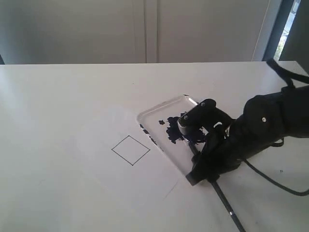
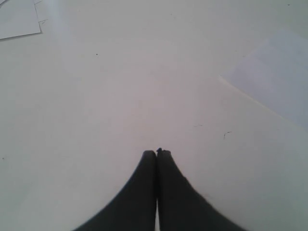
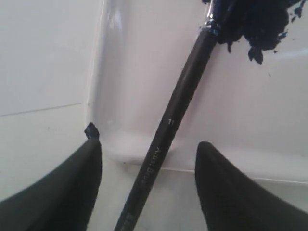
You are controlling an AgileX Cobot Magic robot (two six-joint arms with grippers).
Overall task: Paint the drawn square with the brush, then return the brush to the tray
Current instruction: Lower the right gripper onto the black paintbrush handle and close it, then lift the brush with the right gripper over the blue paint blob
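Note:
The tray [image 1: 155, 110], clear with a raised rim, holds a dark paint blot [image 1: 173, 131] in its middle. The brush [image 1: 226, 202] lies with its tip in the blot and its black handle running out over the near rim. My right gripper [image 1: 197, 170] hovers open over that rim. In the right wrist view the brush [image 3: 179, 103] passes between the spread fingers of the right gripper [image 3: 149, 143] without touching them, and the tray [image 3: 139, 67] lies beyond. The drawn square [image 1: 131, 150] sits left of the tray, white inside its outline. My left gripper [image 2: 157, 152] is shut on nothing.
A black cable [image 1: 276, 181] trails from the right arm across the table. In the left wrist view, sheets of paper lie at one corner [image 2: 17, 19] and to one side [image 2: 276, 77]. A pale wall stands behind the table's far edge.

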